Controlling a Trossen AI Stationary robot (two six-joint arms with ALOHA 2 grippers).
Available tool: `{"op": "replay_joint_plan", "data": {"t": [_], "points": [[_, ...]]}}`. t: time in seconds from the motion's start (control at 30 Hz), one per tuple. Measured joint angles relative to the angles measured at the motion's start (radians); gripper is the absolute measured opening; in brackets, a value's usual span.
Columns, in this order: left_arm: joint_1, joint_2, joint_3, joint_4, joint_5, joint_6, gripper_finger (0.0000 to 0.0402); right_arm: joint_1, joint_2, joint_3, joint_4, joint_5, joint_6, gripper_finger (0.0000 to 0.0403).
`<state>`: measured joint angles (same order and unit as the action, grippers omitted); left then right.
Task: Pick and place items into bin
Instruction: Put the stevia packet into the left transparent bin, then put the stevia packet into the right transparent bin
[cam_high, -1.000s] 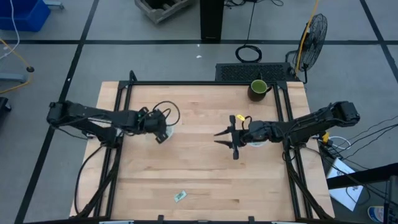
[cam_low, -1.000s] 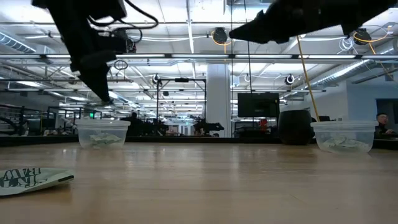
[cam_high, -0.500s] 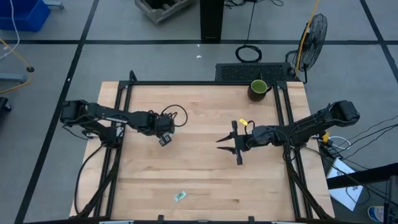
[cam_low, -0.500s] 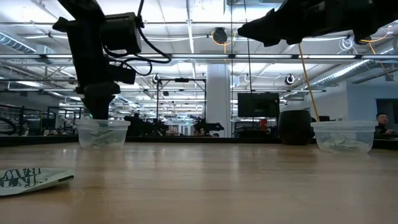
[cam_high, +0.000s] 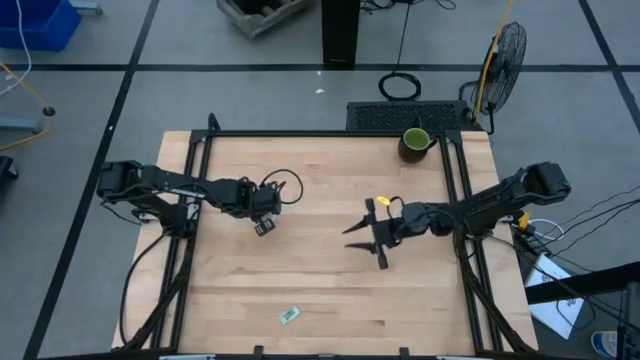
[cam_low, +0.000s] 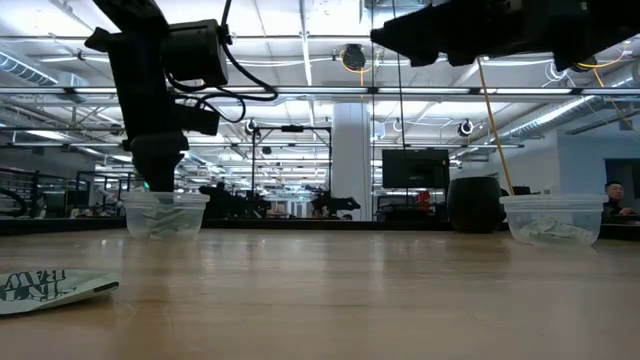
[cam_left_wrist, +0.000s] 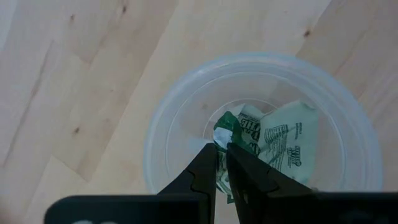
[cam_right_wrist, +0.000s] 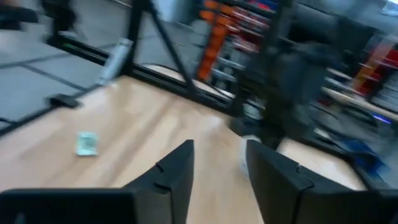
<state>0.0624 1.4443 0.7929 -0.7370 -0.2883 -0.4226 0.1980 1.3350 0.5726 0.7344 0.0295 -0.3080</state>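
My left gripper (cam_left_wrist: 222, 148) points straight down over the clear round left bin (cam_left_wrist: 155, 143), slightly open above a small green-and-white packet. Another packet (cam_left_wrist: 287, 144) lies on the bin's floor. In the low view this gripper (cam_low: 157, 175) stands just above that bin (cam_low: 165, 215). My right gripper (cam_high: 366, 236) hovers open above the table's middle, touching nothing. One loose packet (cam_high: 290, 315) lies flat near the table's near edge and also shows in the right wrist view (cam_right_wrist: 87, 143). The right bin (cam_low: 553, 220) holds several packets. My left gripper is empty, its two fingers just above a packet, pointing down. A green corner of the packet (cam_left_wrist: 224, 124) sticks out past the fingertips. It lies inside the bin with the other packet.
A dark green mug (cam_high: 415, 142) stands near the far right corner. Black frame rails (cam_high: 190, 200) run along both table sides. Bare wood (cam_high: 320, 280) lies between the two grippers and around the loose packet.
My left gripper has swung from a tilt to straight down and lowered a little, settling over the left bin, then held still. My right gripper has drifted slightly toward the near-left, still open.
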Motion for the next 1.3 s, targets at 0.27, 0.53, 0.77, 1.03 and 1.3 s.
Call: {"op": "replay_joint_plan", "data": {"t": [0.27,0.53,0.77,1.03,1.3], "points": [[0.0,0.0,0.0,-0.002,0.001,0.002,0.0052,-0.006,0.233,0.189,-0.006,-0.112,0.016,0.0201],[0.0,0.0,0.0,0.005,0.0,0.019,0.0123,0.008,0.528,0.473,-0.055,-0.268,0.054,0.0202],[0.0,0.0,0.04,-0.014,0.001,0.021,0.0141,0.022,0.694,0.622,-0.099,-0.323,0.065,0.0202],[0.0,-0.034,0.268,-0.153,-0.009,0.064,0.0112,0.089,0.771,0.719,-0.178,-0.301,0.115,0.0201],[0.0,-0.088,0.517,-0.143,-0.05,0.163,0.0095,0.121,0.896,0.836,-0.208,-0.296,0.151,0.0201]]}}
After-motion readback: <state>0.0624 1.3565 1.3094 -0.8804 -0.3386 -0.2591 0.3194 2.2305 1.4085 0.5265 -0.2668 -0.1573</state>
